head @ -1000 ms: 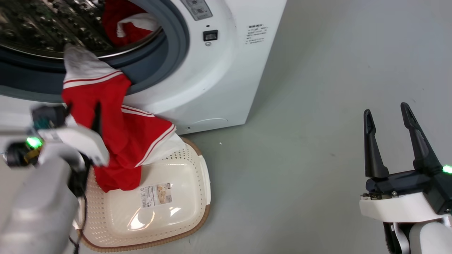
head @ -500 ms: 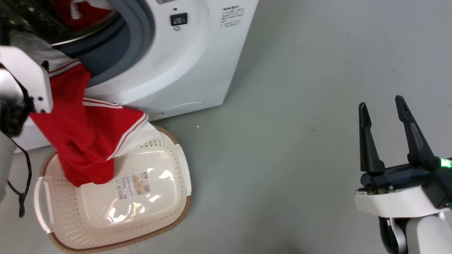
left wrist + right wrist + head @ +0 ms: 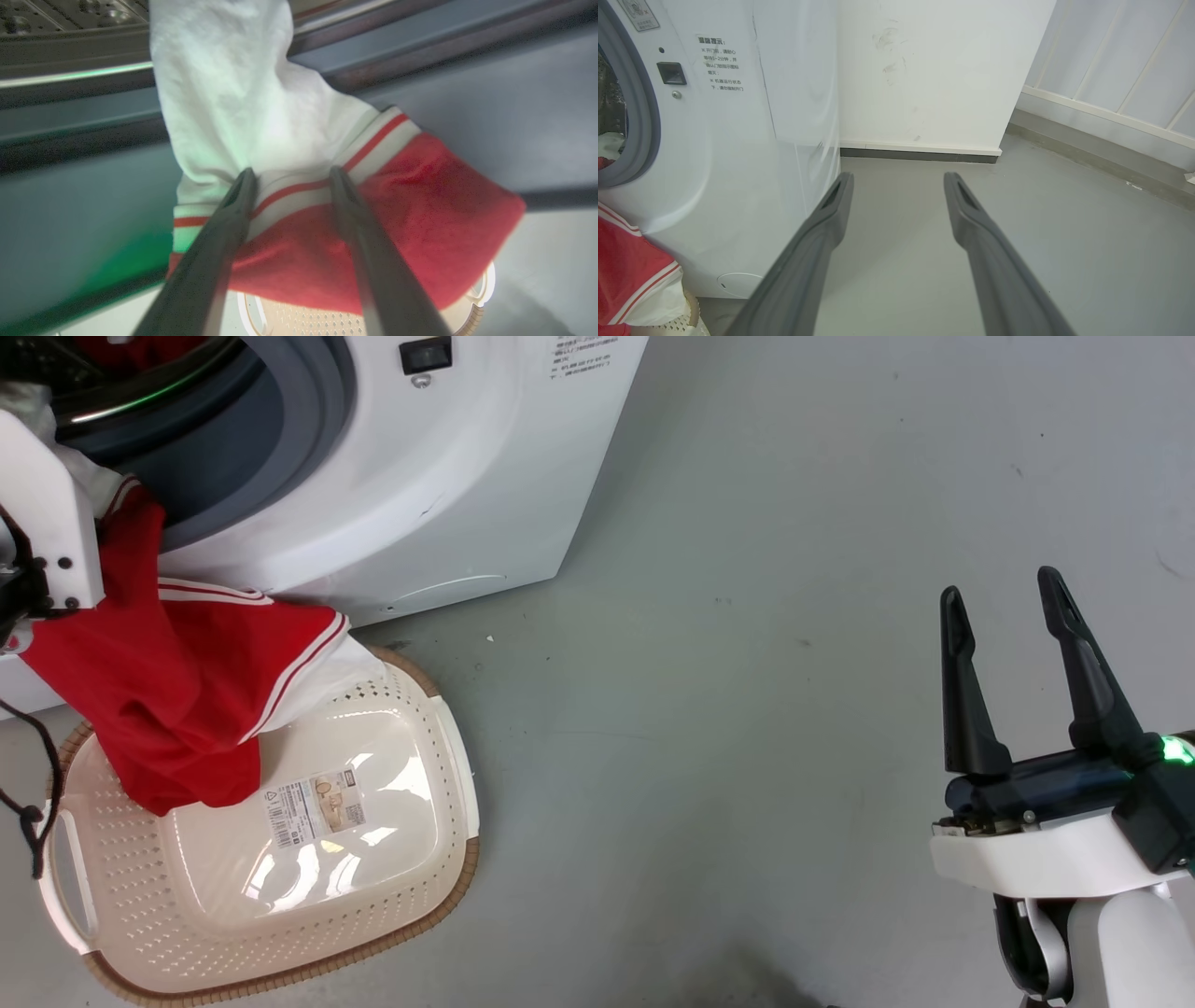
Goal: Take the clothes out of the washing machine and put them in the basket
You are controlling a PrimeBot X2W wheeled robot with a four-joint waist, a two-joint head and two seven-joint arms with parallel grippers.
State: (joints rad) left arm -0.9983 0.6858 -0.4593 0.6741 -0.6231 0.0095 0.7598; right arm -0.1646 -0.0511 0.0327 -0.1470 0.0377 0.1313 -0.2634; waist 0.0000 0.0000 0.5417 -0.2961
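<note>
A red garment with white stripe trim (image 3: 177, 709) hangs from the washing machine's (image 3: 420, 504) porthole, and its lower end lies in the cream basket (image 3: 373, 896) on the floor below. In the left wrist view my left gripper (image 3: 290, 173) is closing on this garment (image 3: 397, 224) at the striped band, and its white end (image 3: 224, 93) reaches up to the drum lip. My left wrist housing (image 3: 42, 523) sits at the far left, next to the porthole. More red fabric (image 3: 131, 347) lies in the drum. My right gripper (image 3: 999, 583) (image 3: 896, 179) stands open, far right of the basket.
Bare grey floor (image 3: 747, 709) stretches between the basket and my right arm. Beyond the washer's side (image 3: 738, 186) are a white wall (image 3: 924, 70) with a dark skirting and a panelled wall (image 3: 1125, 84) to the right. A black cable (image 3: 28, 803) hangs beside the basket's left handle.
The head camera has turned, so the washer and basket slid left and up in the picture. Against the washer, my left arm has come down a little by the garment. The right gripper stays open.
</note>
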